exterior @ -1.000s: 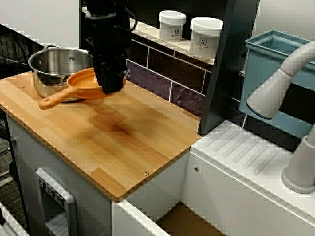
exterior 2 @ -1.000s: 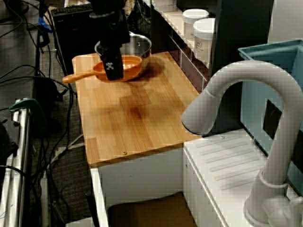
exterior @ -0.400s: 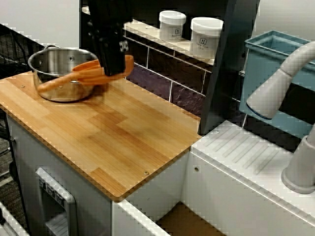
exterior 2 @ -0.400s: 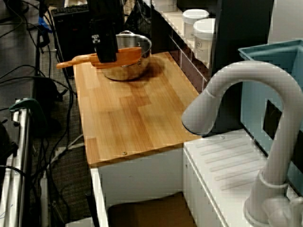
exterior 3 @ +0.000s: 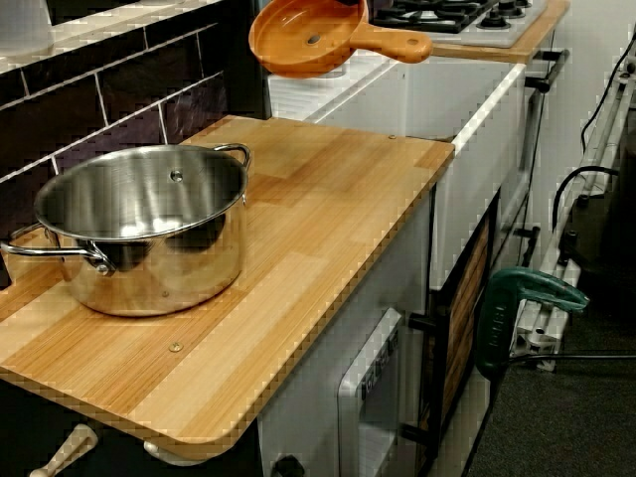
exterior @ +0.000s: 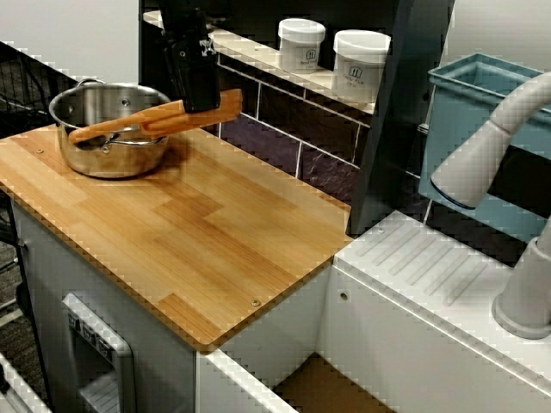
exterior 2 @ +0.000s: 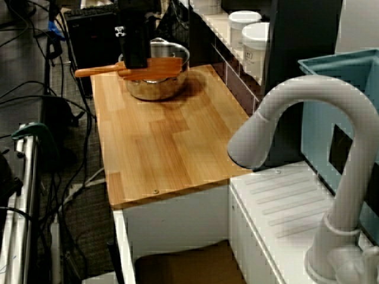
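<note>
Orange pan [exterior: 172,122] hangs tilted at upper left of the view across the counter. I have the gripper [exterior: 200,103] clenched on its rim, so the handle juts free away from the steel pot [exterior: 108,153]. That pot stands on the wooden counter [exterior: 215,249]. White jars [exterior: 361,64] line the shelf behind.

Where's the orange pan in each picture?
View across the counter: orange pan upper left, beside the steel pot.
View past the tap: orange pan upper left, against the steel pot.
Low view by the pot: orange pan top middle; steel pot left.
Shared landmark: steel pot.
</note>
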Motion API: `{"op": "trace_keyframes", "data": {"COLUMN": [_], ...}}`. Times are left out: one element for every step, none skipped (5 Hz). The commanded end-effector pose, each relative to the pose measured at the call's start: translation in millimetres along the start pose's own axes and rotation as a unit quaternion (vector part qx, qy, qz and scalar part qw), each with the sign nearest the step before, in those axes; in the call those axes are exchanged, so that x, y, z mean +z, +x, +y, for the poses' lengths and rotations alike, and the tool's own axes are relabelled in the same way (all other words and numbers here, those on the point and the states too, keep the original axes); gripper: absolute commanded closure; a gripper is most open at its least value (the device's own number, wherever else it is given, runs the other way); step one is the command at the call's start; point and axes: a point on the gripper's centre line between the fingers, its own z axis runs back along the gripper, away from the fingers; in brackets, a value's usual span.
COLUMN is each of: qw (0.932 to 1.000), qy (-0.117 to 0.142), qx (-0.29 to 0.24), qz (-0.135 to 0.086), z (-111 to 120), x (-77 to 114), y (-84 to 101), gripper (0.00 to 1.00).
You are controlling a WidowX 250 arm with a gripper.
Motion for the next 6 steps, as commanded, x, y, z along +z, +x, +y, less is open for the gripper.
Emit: {"op": "trace_keyframes", "data": {"qw": [0.999, 0.9987, 0.9966, 0.9874, 0.9757, 0.9673], "qy": [-0.02, -0.003, 0.043, 0.098, 0.121, 0.132], "qx": [-0.038, -0.05, -0.07, -0.117, -0.17, -0.201], "qz": [-0.008, -0.006, 0.008, 0.041, 0.067, 0.079], "z": [3.7, 1.6, -1.1, -4.5, -7.2, -4.9], "x": [14.7, 18.1, 16.7, 9.6, 4.2, 4.1], "y": [2.7, 4.8, 5.8, 5.5, 4.6, 1.3], "gripper": [1.0, 1.0, 1.0, 1.0, 1.0, 1.0]}}
